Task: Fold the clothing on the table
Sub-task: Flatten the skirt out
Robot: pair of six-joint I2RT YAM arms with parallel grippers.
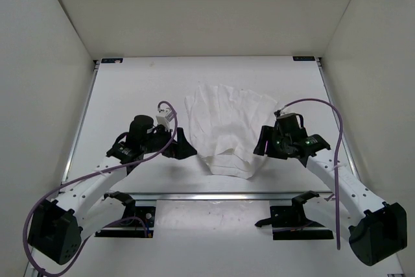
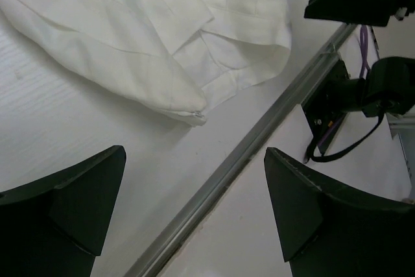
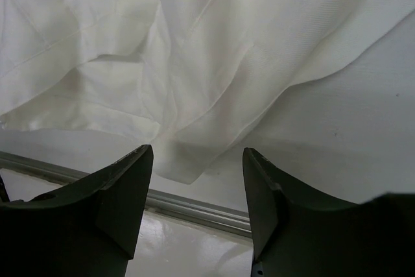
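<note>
Clothing (image 1: pixel 228 128): 1 white garment, thin, creased in faint lines, lying rumpled on the table (image 1: pixel 130 95). It sits about midway between the left and right edges, a little toward the right, and nearer the near edge than the far one. It is broad at the far end and narrows toward the near edge, where a doubled-over hem ends just short of the rail (image 2: pixel 246 147) that runs along that edge.

My left pincer (image 1: pixel 181 147): just beside the garment's left side, not touching it. From the left wrist, the left pincer (image 2: pixel 194 160) has both fingers spread wide with only bare table and rail between them. The clothing (image 2: pixel 162 30) lies beyond the tips, with 1 pointed corner of its hem nearest. Nothing gripped.

My right pincer (image 1: pixel 264 142): at the garment's right side, close against its edge; I cannot tell from above whether it touches. From the right wrist, the right pincer (image 3: pixel 196 160) has its fingers parted and nothing pinched. The clothing (image 3: pixel 194 50) fills the upper view, and 1 folded corner shows in the gap between the tips. The rail (image 3: pixel 194 209) runs behind them.
</note>
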